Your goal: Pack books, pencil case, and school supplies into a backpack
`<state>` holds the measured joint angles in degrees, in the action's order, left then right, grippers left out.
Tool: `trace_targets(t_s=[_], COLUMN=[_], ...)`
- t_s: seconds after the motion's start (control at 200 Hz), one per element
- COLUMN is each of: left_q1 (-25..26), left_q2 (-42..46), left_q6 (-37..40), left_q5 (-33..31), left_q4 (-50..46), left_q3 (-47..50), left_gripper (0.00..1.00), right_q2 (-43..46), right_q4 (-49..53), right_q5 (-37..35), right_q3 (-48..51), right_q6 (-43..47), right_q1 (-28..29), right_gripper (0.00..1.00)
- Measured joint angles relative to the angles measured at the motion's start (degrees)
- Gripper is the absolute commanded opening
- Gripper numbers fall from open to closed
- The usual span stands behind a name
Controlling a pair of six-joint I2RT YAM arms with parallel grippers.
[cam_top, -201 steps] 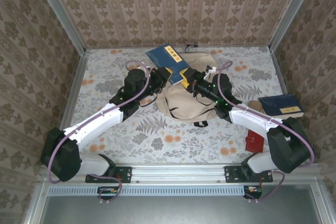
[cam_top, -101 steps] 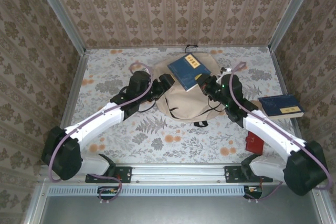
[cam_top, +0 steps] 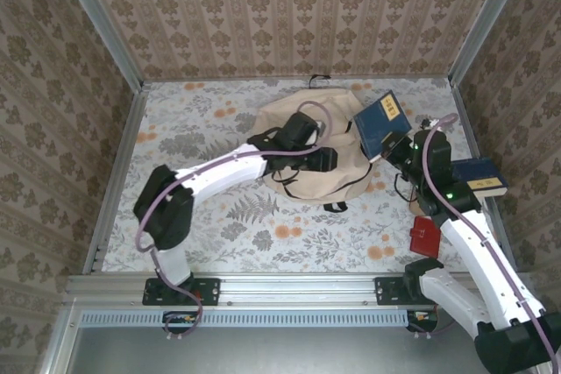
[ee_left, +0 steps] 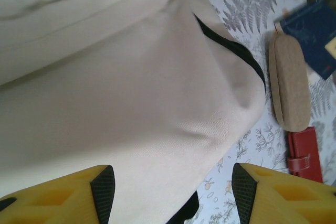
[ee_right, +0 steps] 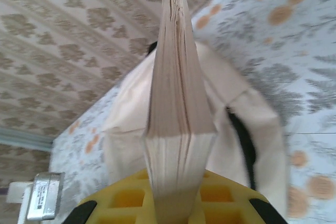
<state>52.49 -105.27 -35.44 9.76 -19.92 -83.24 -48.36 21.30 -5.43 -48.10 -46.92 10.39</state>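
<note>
Top external view: we see the backpack (cam_top: 280, 122) lying in the upper middle of the frame, on the flowery table (cam_top: 228, 227).
Left gripper (cam_top: 325, 160): it hangs over the right part of the backpack.
Left wrist view: the yellow fingers (ee_left: 100, 192) stand wide apart with nothing between them. The pale backpack cloth sits just past them. We cannot tell if they touch it.
Right gripper (cam_top: 401, 148): it is clamped on the held blue book (cam_top: 379, 123), just right of the backpack. The book is tilted and up off the table.
Right wrist view: the page edge of the held blue book stands straight up in the middle, squeezed between the yellow fingers. The backpack lies behind it.
Other blue book (cam_top: 480, 177): it lies flat at the right edge.
Tan pencil case (ee_left: 289, 85): it lies just beside the backpack's corner, between the other blue book and the red square thing (cam_top: 425, 236).
</note>
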Motion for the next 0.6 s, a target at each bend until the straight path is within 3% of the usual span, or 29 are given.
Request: trace_targets(t_s=[0.235,0.42,0.6], left_q1=[6.34,10.12,10.43], left_q2=[-8.33,-12.76,-15.8], left_q6=[8.33,12.46,14.43], left_q5=[-6.47,-13.57,-18.64], left_q4=[-10.16,-17.51,-22.01], left_q3=[-11.3,-17.9,-20.72], left_gripper=[0.63,0.59,0.54], right_q2=[1.79,2.29,2.36], right_q4=[5.73,6.14,6.16], right_q5=[1.44,4.04,6.27], right_q3=[0.02,0.31,1.33], right_q6=[3.28,3.5,3.48], right_q1=[-8.79,-11.74,-12.52], right_gripper=[0.06,0.06,0.07])
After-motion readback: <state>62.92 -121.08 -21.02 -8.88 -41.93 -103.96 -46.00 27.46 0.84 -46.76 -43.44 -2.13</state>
